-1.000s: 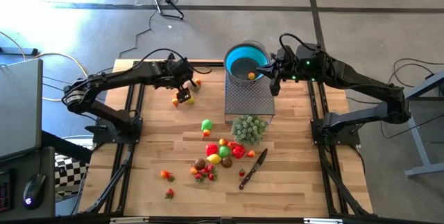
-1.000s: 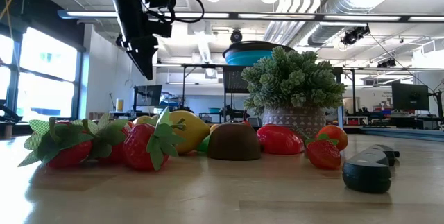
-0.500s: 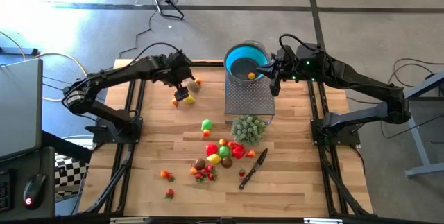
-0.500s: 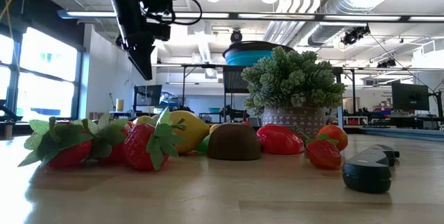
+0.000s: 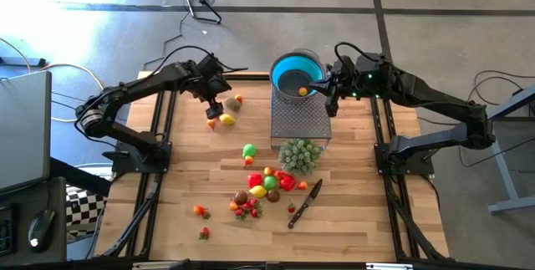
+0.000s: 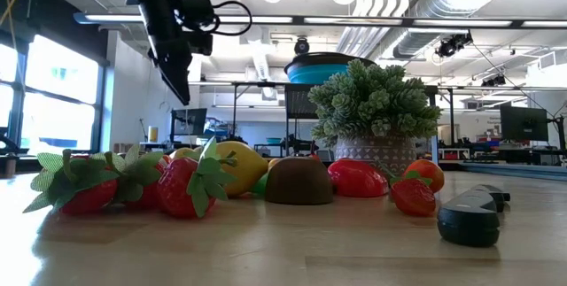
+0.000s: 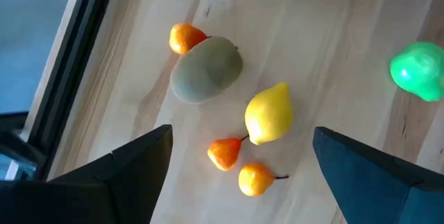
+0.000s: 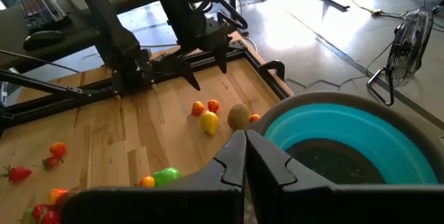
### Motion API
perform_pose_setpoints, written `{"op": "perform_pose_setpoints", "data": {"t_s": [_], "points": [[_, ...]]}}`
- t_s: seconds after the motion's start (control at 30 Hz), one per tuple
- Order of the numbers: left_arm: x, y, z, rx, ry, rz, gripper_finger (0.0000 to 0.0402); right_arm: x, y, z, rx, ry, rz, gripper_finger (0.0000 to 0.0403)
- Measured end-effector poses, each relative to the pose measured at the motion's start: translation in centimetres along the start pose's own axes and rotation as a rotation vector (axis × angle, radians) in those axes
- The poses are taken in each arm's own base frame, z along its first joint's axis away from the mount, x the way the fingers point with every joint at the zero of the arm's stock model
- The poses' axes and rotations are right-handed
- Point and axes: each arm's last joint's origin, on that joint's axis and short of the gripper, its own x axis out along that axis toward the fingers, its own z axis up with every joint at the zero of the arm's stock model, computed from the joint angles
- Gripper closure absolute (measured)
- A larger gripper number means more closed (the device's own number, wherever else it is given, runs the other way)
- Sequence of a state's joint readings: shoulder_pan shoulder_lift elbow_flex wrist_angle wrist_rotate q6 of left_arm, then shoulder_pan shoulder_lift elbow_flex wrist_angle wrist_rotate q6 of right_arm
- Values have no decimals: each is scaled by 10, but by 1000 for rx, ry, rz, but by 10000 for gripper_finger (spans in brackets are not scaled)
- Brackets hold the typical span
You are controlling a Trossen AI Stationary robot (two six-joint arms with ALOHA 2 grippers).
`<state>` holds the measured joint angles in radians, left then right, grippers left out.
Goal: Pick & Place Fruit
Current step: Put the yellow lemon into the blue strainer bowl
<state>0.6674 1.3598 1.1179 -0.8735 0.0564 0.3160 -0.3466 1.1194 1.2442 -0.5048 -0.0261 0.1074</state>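
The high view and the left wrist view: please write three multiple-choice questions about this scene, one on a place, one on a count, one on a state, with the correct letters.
1. Where is the blue bowl?
A. on the metal stand at the far side of the table
B. beside the knife
C. on the floor

2. How many fruits lie in the small group under the left gripper?
A. two
B. five
C. nine

3. How is the left gripper?
A. shut on a lemon
B. open, holding nothing
C. shut and empty

Answers:
1 A, the high view shows the bowl on the stand.
2 B, the left wrist view shows the lemon, a brownish oval fruit and three small orange ones.
3 B, its fingers stand wide apart above the fruit.
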Motion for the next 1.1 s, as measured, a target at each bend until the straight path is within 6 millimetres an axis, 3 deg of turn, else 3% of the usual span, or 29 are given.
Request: {"op": "perform_pose_setpoints", "data": {"t_s": [0.37, 0.8, 1.1], "points": [[2, -1, -2, 96, 25, -33, 59, 0, 0, 0, 0, 1, 0, 401], [45, -2, 2, 73, 161, -102, 59, 0, 0, 0, 1, 3, -1, 401], [60, -5, 5, 79, 169, -133, 59, 0, 0, 0, -2, 3, -1, 401]]}}
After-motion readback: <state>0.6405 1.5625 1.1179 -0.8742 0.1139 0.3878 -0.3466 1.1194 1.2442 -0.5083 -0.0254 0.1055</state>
